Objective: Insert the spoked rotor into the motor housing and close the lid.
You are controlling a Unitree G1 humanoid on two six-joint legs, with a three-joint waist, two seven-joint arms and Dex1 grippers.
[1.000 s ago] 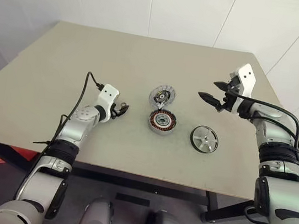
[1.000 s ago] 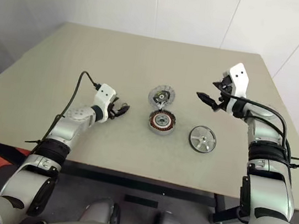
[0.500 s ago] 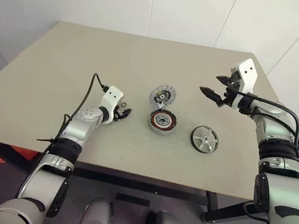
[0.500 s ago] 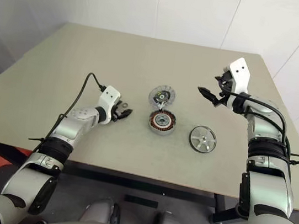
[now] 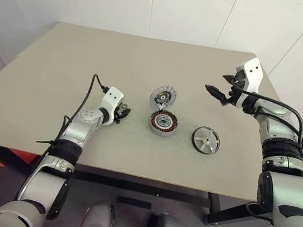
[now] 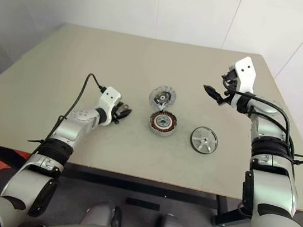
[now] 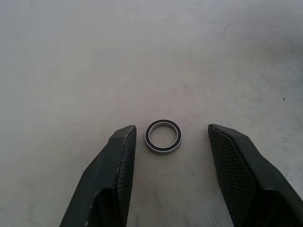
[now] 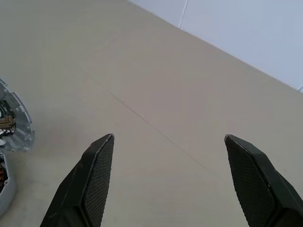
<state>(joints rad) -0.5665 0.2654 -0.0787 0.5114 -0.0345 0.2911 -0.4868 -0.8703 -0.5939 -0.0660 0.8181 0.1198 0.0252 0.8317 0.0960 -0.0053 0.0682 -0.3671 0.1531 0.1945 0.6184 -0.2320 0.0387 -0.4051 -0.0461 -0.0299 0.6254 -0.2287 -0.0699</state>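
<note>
- Left eye view: our left gripper (image 5: 123,112) sits low on the table (image 5: 61,72), left of the motor housing (image 5: 164,122). The lid (image 5: 163,96) leans just behind the housing; the spoked rotor (image 5: 205,139) lies flat to its right, untouched.
- Right eye view: our right gripper (image 6: 215,92) hangs above the table with fingers wide and empty, well behind the rotor.
- Left wrist view: our fingers (image 7: 120,156) stand half-spread either side of a small ring (image 7: 163,136), not touching it. We judge it wants centring before the squeeze.
- Right wrist view: fingers (image 8: 97,165) spread wide; there's only bare table between them.
</note>
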